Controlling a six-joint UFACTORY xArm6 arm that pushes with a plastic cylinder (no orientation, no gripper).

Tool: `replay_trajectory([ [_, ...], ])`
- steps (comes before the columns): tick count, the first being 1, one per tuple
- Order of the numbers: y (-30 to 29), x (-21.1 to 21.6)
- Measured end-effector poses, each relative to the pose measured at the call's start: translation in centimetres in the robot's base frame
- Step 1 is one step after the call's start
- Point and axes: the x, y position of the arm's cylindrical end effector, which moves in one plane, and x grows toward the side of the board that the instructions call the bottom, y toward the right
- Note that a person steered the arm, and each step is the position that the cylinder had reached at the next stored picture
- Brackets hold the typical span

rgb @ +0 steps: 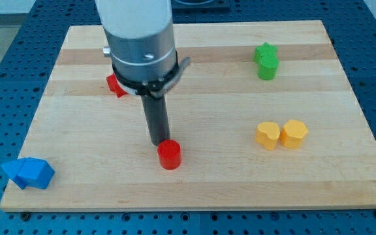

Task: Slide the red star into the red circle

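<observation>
**Red star approach: tip stands at the wrong block**

The tabletop [194,189], a pale wooden board with smooth grain in lengthwise bands, carries every block; places below are given from the red circle [170,155].

The arm's grey metal barrel ends in a straight dark rod. My tip [157,143] appears to touch the red circle, or stands just beside it, at its upper left edge. The tool has no jaws, so it neither clamps nor releases; it can only push.

The red star [115,85] lies well up and to the view's left of the red circle, half hidden behind the barrel, so its points are hard to make out. The two are well apart.

Judged step: the star has not yet been engaged. The next move calls for carrying the tip round to the star's far side, up and left of it, then pushing down and right toward the circle.

Other blocks, all matte and solid-coloured:
- blue pair [29,173], angular, far left and slightly lower
- yellow pair [281,134], heart-like, to the right
- green pair [266,61], far up and right
</observation>
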Motion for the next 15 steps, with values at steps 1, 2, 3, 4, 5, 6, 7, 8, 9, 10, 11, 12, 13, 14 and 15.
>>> replay_trajectory([
  [1,2.8,2.8],
  [2,2.3,1.7],
  [3,0.9,-5.2],
  [4,-0.3,-14.0],
  [5,-5.1,-20.1],
  [6,-11.7,-19.4],
  [7,-12.8,-12.7],
  [8,-9.8,-8.0],
  [9,-12.6,-11.3],
  [10,-17.6,-15.9],
  [11,-18.1,-20.2],
  [12,-14.1,-19.6],
  [13,-9.4,-14.6],
  [14,-7.1,-9.5],
  [15,-7.2,-8.5],
])
